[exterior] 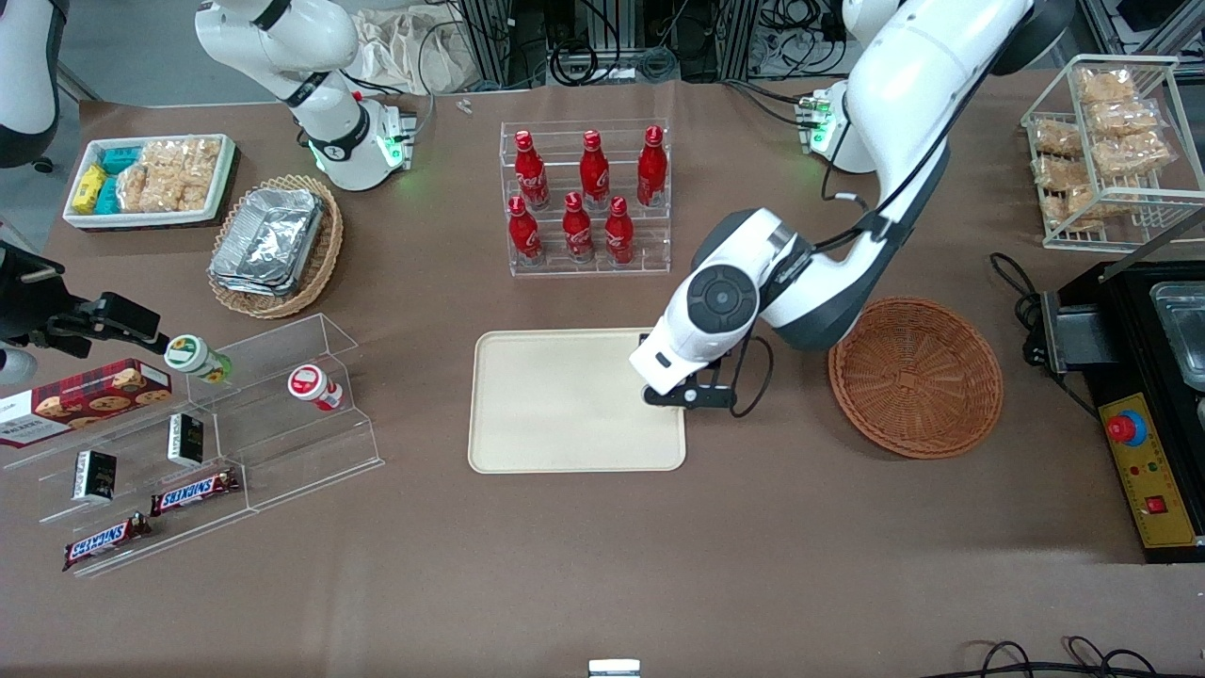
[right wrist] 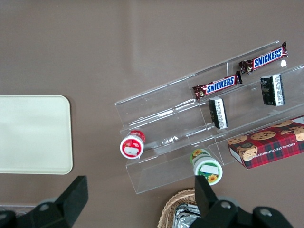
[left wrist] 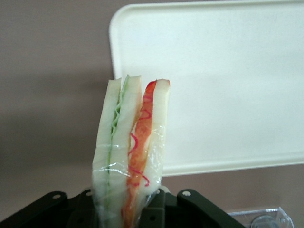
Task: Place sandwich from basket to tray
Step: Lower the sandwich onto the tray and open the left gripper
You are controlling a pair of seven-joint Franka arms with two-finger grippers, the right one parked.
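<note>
The sandwich (left wrist: 130,152) is a clear-wrapped wedge of white bread with green and orange-red filling. My gripper (left wrist: 133,209) is shut on its lower end and holds it edge-up. The cream tray (left wrist: 228,85) lies under and past it, and the sandwich tip is at the tray's rim. In the front view the gripper (exterior: 680,395) hangs over the edge of the tray (exterior: 565,405) nearest the round reddish-brown basket (exterior: 915,377). The arm hides the sandwich there. The basket holds nothing.
A clear rack of red cola bottles (exterior: 586,198) stands farther from the front camera than the tray. A stepped acrylic shelf with snacks (exterior: 188,443), an oval basket of foil containers (exterior: 275,245) and a white bin (exterior: 151,179) lie toward the parked arm's end. A black machine (exterior: 1148,377) stands beside the round basket.
</note>
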